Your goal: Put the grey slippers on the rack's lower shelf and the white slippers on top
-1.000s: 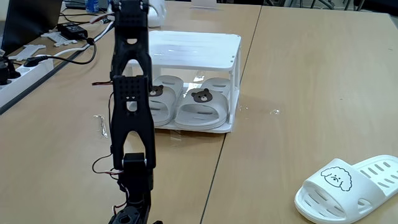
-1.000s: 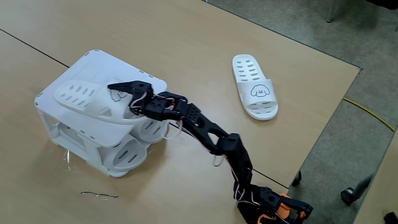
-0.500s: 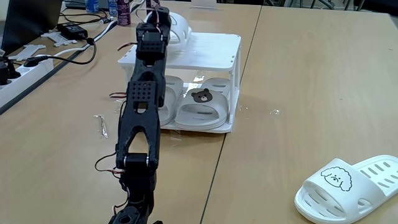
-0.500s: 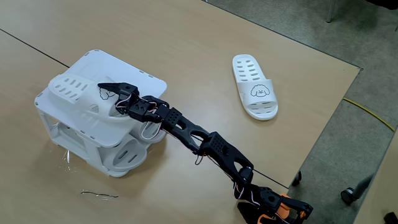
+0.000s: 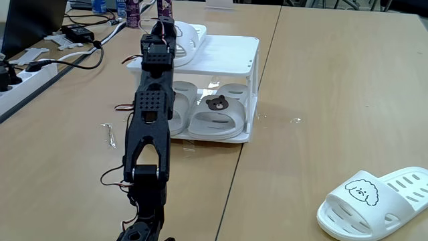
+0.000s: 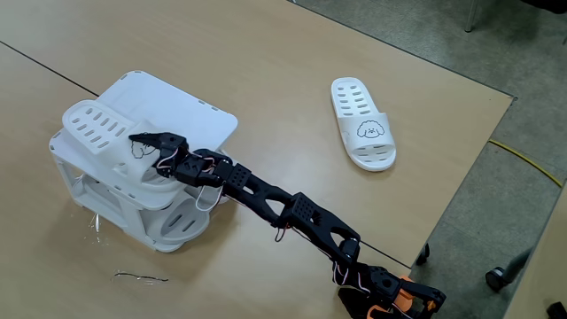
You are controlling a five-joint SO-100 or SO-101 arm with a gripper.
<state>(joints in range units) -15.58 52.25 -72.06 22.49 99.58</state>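
Reaching across the table (image 5: 321,100) in a fixed view, the black arm (image 5: 148,127) stretches up from the near edge to the rack (image 5: 227,67), which stands toward the table's far left part. The gripper (image 5: 162,15) is at the top's (image 5: 221,52) far left corner, against a white slipper (image 5: 186,35) that lies along the top's left edge; from here I cannot tell whether the fingers are clamped on it. On the lower shelf (image 5: 214,137) both grey slippers (image 5: 217,117) sit side by side, toes toward the front edge; the right one's bear face is plain, while the left one is partly behind the arm. A second white slipper (image 5: 374,201) lies at the table's near right corner, dog face up. A power strip (image 5: 30,73) and cables (image 5: 87,47) lie along the left edge.

Looking down in another fixed view, the rack (image 6: 190,111) is near the table's (image 6: 292,53) left edge. The gripper (image 6: 146,142) lies over the strap of the white slipper (image 6: 93,124), which rests on the top's (image 6: 168,97) left half, heel toward the left corner. The fingers are partly open at the strap. Grey slippers (image 6: 182,217) peek out under the top at the rack's near side. The other white slipper (image 6: 361,122) lies well apart, toward the table's right edge.
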